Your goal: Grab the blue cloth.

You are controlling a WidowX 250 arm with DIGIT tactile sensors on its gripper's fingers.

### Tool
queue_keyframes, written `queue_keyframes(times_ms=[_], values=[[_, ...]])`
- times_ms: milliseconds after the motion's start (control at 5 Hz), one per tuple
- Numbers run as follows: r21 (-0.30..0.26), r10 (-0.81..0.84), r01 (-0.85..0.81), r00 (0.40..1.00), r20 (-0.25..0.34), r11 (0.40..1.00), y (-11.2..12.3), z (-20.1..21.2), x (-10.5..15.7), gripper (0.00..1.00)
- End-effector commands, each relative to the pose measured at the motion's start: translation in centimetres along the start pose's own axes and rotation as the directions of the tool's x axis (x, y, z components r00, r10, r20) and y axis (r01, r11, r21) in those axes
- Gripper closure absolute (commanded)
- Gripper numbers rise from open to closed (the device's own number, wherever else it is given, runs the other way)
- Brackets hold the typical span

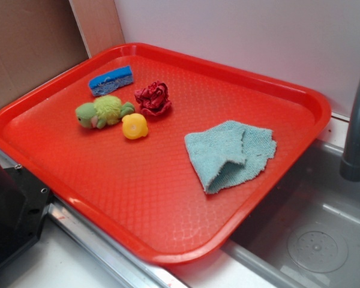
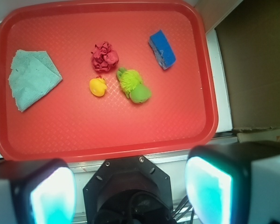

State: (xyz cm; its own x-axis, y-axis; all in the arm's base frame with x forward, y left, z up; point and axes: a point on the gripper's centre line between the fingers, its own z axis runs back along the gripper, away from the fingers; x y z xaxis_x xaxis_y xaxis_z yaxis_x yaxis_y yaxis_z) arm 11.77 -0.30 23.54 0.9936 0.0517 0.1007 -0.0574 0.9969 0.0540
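The blue cloth [image 1: 228, 153] is a pale teal terry washcloth, folded, lying flat near the right edge of the red tray [image 1: 138, 198]. In the wrist view the cloth [image 2: 32, 77] lies at the tray's [image 2: 107, 135] upper left. My gripper [image 2: 130, 189] is open, with its two teal-padded fingers [image 2: 53, 196] spread wide at the bottom of the wrist view. It hangs high above the robot's black base, off the tray's near edge and far from the cloth. It holds nothing. The gripper does not show in the exterior view.
On the tray lie a bright-blue sponge [image 1: 111, 80], a dark-red ruffled ball [image 1: 153, 98], a green plush turtle [image 1: 103, 111] and a yellow duck [image 1: 134, 126]. A steel sink [image 1: 312, 240] and a grey faucet [image 1: 357, 132] are at the right. The robot base [image 1: 12, 210] is at the left.
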Motion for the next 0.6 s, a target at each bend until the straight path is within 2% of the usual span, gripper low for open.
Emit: queue_keyframes(times_ms=[0,200,400], values=[[0.000,0.000,0.000,1.000,0.000,1.000,0.0,0.0,0.0,0.00],[0.037,0.233,-0.233,0.972,0.018,0.972,-0.6,-0.8,1.4,0.00],[0.019,0.424,-0.424,0.905,0.015,0.905,-1.7,-1.7,2.7,0.00]])
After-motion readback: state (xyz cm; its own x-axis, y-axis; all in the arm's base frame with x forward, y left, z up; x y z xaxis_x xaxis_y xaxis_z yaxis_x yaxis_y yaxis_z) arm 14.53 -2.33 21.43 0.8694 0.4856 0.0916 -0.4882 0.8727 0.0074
